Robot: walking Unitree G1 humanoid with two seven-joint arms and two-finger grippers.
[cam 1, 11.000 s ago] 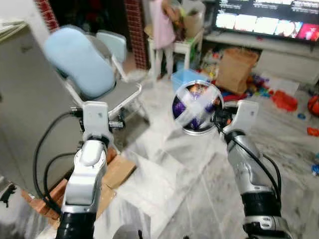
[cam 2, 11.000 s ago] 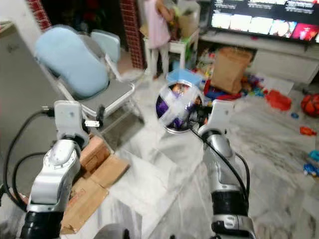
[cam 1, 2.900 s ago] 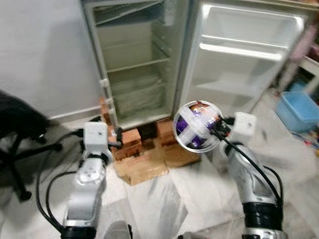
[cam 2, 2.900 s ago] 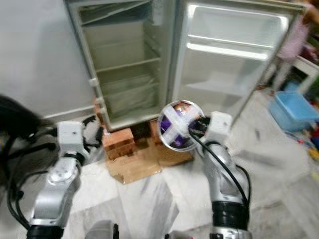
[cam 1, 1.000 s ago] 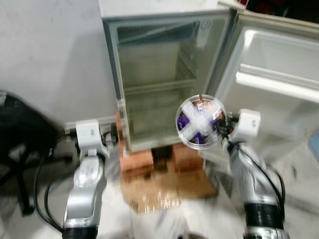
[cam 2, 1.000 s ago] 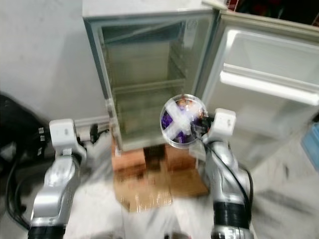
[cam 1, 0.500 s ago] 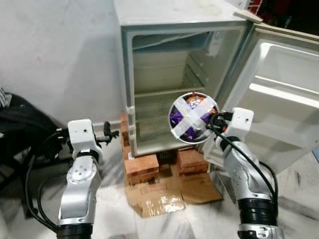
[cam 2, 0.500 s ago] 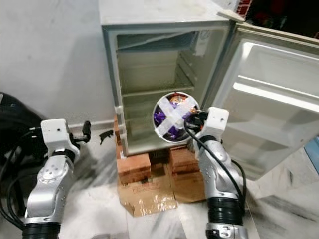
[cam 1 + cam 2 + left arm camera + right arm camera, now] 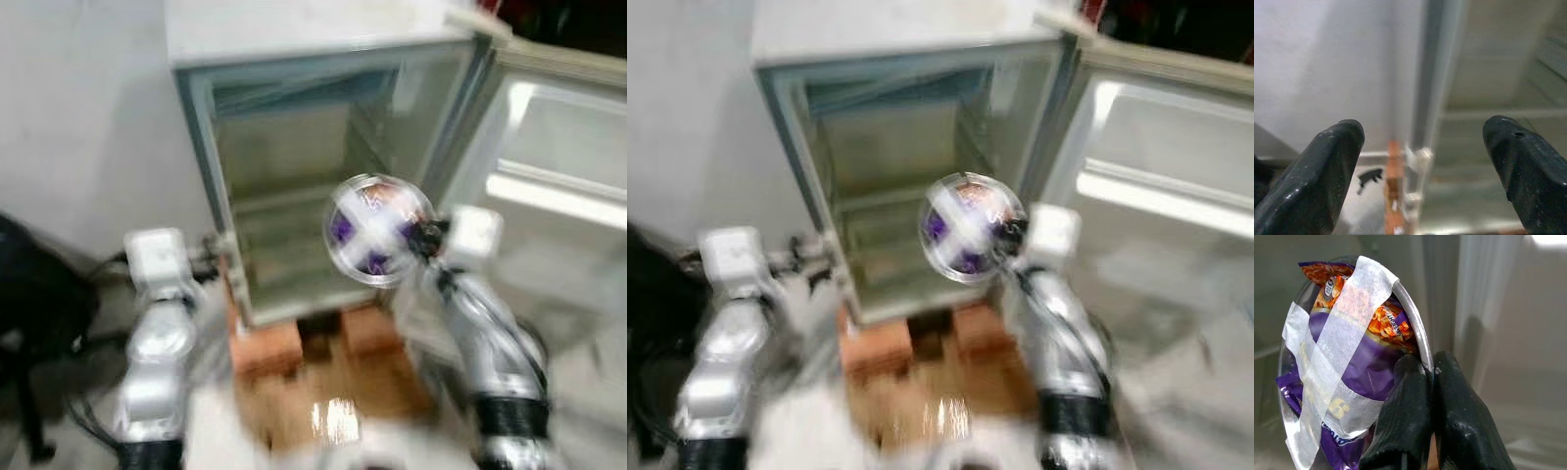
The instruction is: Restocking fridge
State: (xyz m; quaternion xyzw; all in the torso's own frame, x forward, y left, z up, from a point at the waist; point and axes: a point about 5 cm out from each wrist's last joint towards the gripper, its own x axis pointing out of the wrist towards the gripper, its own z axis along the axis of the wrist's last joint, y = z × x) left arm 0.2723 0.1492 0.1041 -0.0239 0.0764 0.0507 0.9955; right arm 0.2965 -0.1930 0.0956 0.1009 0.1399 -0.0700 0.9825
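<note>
One bowl (image 9: 1347,367), silver-coloured, crossed with two strips of white tape and packed with purple and orange snack packets (image 9: 1364,355), is pinched at its rim by the right gripper (image 9: 1427,374), jaws closed on it, held up before the open fridge (image 9: 323,186). One left gripper (image 9: 1425,147) hangs with jaws spread wide near the fridge's left edge. Bricks (image 9: 269,348) and cardboard (image 9: 343,401) lie under the fridge on pale floor (image 9: 59,392). Head views are blurred; the right wrist view shows the packets sharply.
</note>
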